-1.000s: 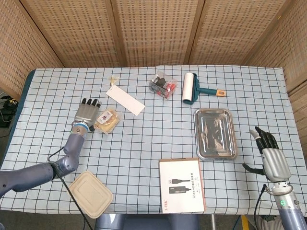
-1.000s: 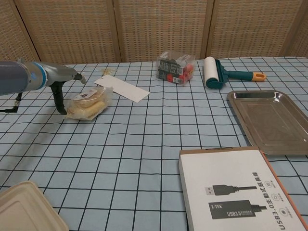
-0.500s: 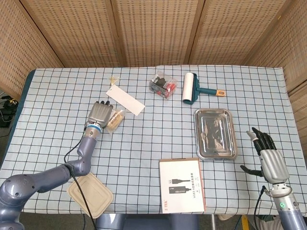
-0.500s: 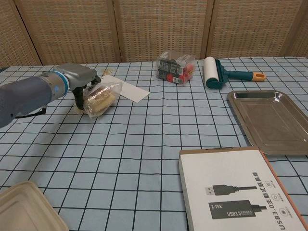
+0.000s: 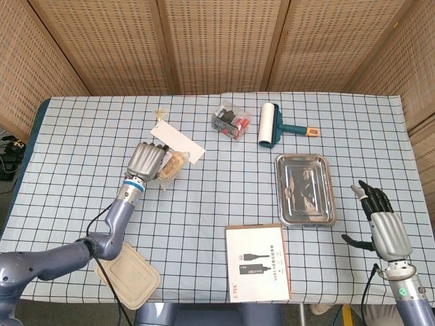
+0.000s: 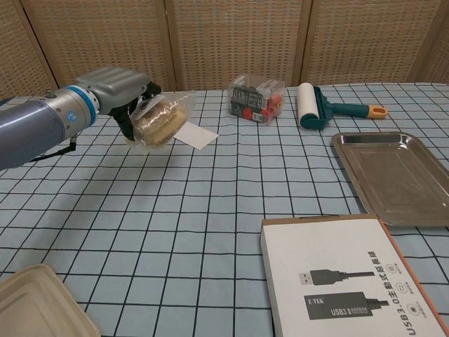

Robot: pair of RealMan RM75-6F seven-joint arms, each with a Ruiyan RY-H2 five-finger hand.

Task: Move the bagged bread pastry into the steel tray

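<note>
Lifted off the cloth since 1 s ago, the bagged bread pastry (image 6: 160,119) hangs in the left hand (image 5: 146,160), fingers wrapped around it for carrying towards the steel tray (image 5: 305,189), while the right hand (image 5: 382,224) idles, fingers spread.

The room is evenly and brightly lit from overhead, with soft light and no harsh contrast. Shadows on the blue-and-white checked cloth of the bench (image 5: 224,197) are faint and short, sitting close under each object. The rectangular steel tray (image 5: 305,189) shows pale, wrinkled reflections across its floor in the head view and a smoother sheen in the chest view. Both views are sharp, with no motion blur. The woven wicker screens (image 6: 231,42) behind look slightly softer.
</note>
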